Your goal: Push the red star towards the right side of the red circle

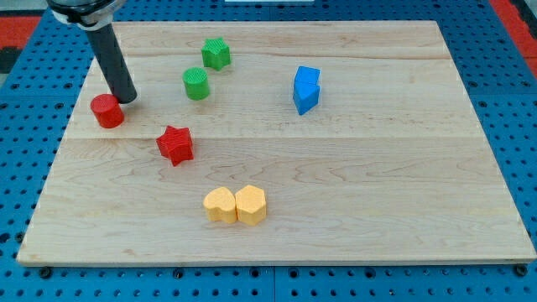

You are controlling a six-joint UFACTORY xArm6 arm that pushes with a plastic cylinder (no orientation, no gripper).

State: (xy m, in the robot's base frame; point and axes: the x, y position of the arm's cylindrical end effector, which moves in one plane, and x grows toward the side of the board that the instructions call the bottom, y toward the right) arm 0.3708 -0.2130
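The red star (pixel 175 144) lies on the wooden board at the view's left of centre. The red circle (pixel 106 111) sits further to the view's left and a little higher. My tip (pixel 127 99) stands on the board just to the upper right of the red circle, close to or touching its edge. The dark rod rises from there to the view's top left. The red star is below and to the right of my tip, with a clear gap between them.
A green circle (pixel 196 84) and a green star (pixel 216 54) lie above the red star. A blue block (pixel 306 89) sits right of centre. Two yellow blocks (pixel 236 205) lie side by side near the bottom. The board's left edge (pixel 59 151) is near the red circle.
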